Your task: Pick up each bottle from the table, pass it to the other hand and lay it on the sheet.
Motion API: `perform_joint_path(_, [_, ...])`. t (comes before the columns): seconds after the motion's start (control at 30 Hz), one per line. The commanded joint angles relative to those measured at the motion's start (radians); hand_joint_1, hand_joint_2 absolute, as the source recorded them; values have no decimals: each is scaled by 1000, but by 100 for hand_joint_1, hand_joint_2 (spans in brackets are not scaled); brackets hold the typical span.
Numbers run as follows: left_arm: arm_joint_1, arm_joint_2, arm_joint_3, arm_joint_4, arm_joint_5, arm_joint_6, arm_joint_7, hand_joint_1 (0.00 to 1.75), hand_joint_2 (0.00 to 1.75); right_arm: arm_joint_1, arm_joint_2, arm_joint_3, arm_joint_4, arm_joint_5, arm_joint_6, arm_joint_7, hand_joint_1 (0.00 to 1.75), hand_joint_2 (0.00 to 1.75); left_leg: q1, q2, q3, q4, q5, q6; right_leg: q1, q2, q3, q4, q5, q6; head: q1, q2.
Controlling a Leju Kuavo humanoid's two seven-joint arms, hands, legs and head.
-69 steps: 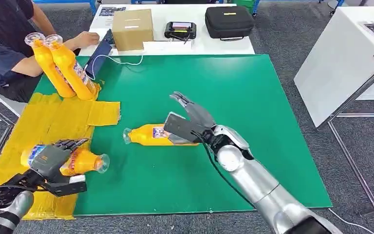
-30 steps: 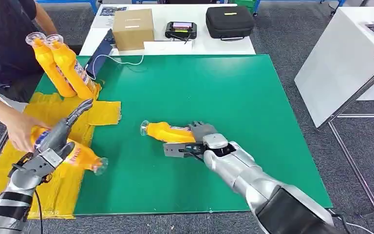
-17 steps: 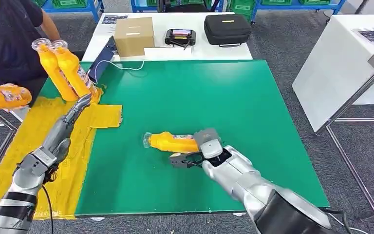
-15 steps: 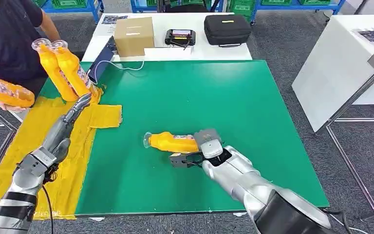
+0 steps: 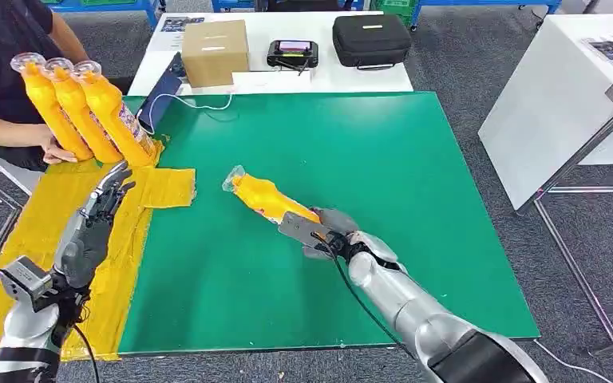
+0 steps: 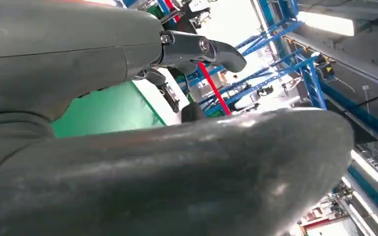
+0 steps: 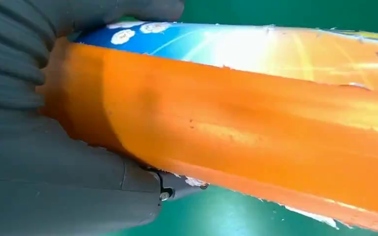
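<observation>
Your right hand (image 5: pixel 319 232) grips the orange bottle (image 5: pixel 265 198) at its base, cap end tilted up over the green mat (image 5: pixel 383 159); left hand (image 5: pixel 94 227) hangs empty, fingers spread, above the yellow sheet (image 5: pixel 40 231). Three bottles (image 5: pixel 76 112) stand at the sheet's far end, a person's hand (image 5: pixel 56 152) touching them. The right wrist view shows the bottle's blue label (image 7: pixel 177 37) against your fingers.

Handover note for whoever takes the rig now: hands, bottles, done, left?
Right hand grips an orange bottle, cap end tilted up over the green mat.
Left hand holds nothing, fingers apart, over the yellow sheet.
Three bottles stand together at the sheet's far end, a person's hand on them.
Left: pass the held bottle to the left hand, lay it on the sheet.
</observation>
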Motion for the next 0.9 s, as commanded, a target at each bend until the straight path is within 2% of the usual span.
perform_joint_path(0.03, [4,-71,52,-2,70,-23,43,0,0,20,1,-149,-75,-118,-35,-122,175,175,1,-2,-1,1,-1,-1,1,3,-1,0,-1,-1,0,0])
perform_joint_path(0.07, [22,-94,61,-24,166,-73,94,0,0,37,4,-189,-162,-203,-23,-175,175,175,1,-2,-2,0,-1,-1,1,3,-1,0,-1,-1,0,0])
perform_joint_path(0.1, [47,-126,74,-39,283,-104,181,0,175,72,-4,-206,-286,-274,-1,-168,175,175,0,-2,-3,0,0,0,0,2,-3,-1,0,-1,0,0])
perform_joint_path(0.13, [87,-140,60,-70,321,-80,231,0,175,118,-33,-192,-450,-345,38,-119,175,175,1,-2,-4,1,-1,-1,1,3,-3,0,-1,-1,0,0])
perform_joint_path(0.2, [129,-164,30,-105,341,-20,248,0,175,170,-69,-148,-638,-440,82,-63,175,175,0,-1,-5,1,-2,-1,0,4,-4,1,-2,-1,0,0])
perform_joint_path(0.27, [152,-188,3,-137,367,22,256,0,175,206,-76,-105,-719,-458,65,-58,175,175,-1,-3,-8,0,-1,0,-1,1,-6,0,-1,0,0,0])
perform_joint_path(0.47, [156,-210,-107,-161,389,122,284,0,175,207,-57,55,-679,-437,22,-79,175,175,0,-3,-11,0,-1,0,0,1,-10,-1,-1,-1,0,0])
perform_joint_path(0.63, [165,-204,-146,-157,414,150,306,0,175,200,-40,163,-698,-341,-5,-83,175,175,0,-2,-10,0,-2,-1,0,4,-10,0,-1,-1,0,0])
perform_joint_path(0.9, [173,-191,-143,-175,417,167,292,0,175,176,-26,313,-657,-324,63,-49,175,175,1,-1,-9,0,-2,-1,1,4,-8,-1,-2,-1,0,0])
